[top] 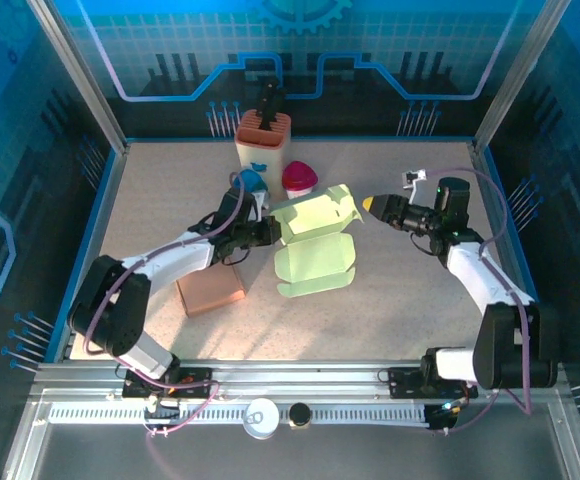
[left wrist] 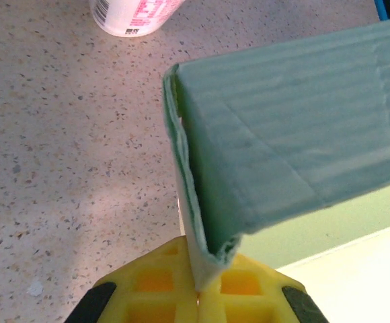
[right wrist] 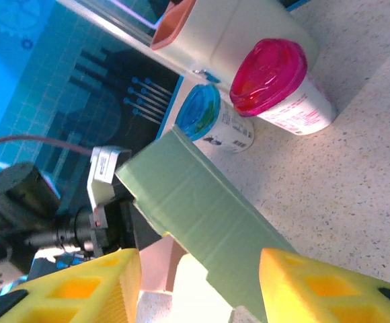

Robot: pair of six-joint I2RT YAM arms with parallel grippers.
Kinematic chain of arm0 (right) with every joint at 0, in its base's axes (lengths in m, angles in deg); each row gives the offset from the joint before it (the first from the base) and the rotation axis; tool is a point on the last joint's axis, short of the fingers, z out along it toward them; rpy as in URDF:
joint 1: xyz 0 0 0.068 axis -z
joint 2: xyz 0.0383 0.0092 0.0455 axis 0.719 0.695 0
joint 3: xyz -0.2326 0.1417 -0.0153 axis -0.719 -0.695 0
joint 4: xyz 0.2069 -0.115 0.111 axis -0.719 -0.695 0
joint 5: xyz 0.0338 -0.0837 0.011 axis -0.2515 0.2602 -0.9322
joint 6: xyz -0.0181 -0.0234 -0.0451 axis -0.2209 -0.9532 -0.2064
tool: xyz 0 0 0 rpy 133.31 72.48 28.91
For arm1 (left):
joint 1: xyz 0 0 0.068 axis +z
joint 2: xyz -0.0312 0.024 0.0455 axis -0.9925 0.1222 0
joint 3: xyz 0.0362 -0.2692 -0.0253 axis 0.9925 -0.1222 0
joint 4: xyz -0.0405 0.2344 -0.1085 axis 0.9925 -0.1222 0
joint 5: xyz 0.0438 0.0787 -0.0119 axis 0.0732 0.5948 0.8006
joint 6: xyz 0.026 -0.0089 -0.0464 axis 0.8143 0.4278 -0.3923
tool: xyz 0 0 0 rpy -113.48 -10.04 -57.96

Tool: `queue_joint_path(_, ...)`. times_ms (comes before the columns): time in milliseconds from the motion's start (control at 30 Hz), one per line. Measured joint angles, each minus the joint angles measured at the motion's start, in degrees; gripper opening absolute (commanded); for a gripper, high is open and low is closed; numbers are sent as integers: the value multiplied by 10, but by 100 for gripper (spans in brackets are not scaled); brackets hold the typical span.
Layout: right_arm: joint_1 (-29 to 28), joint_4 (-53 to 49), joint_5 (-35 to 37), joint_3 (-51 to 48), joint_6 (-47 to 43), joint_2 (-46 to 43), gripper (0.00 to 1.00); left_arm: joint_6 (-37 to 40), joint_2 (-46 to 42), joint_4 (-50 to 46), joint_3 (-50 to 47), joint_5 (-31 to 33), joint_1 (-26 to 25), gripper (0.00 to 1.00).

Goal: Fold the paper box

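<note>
Paper box point(top: 315, 262) sits pinched in left jaws, right jaws part open short of its flap; beige cup point(top: 263, 148) holds dark tool point(top: 270, 100).

1. the top camera sits high above and behind my arm bases point(top: 155, 365), looking down and forward. it is far enough off to take in the whole table point(top: 400, 290) up to the back wall point(top: 290, 60).
2. my left wrist camera looks out along my left gripper point(left wrist: 198, 289), very close to the paper box point(left wrist: 282, 134), with speckled table beyond.
3. my right wrist camera is rolled sideways. it looks past my right gripper point(right wrist: 198, 276) across the table toward the back wall, with the box close in front.
4. all three views share the paper box. the top and right wrist views also share the pink-lidded cup point(right wrist: 269, 74) and the blue-lidded cup point(right wrist: 198, 111).
</note>
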Motion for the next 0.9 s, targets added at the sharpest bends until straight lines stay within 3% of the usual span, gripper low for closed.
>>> queue_joint_path(433,0,64,-73,16,-15,64,46,4,25,-14,25,-107,23,0)
queue_joint_path(667,-20,67,-89,23,-22,73,44,5,38,-22,36,-125,24,0)
queue_joint_path(900,-51,-2,-64,59,-80,71,43,14,40,-33,38,-126,25,0)
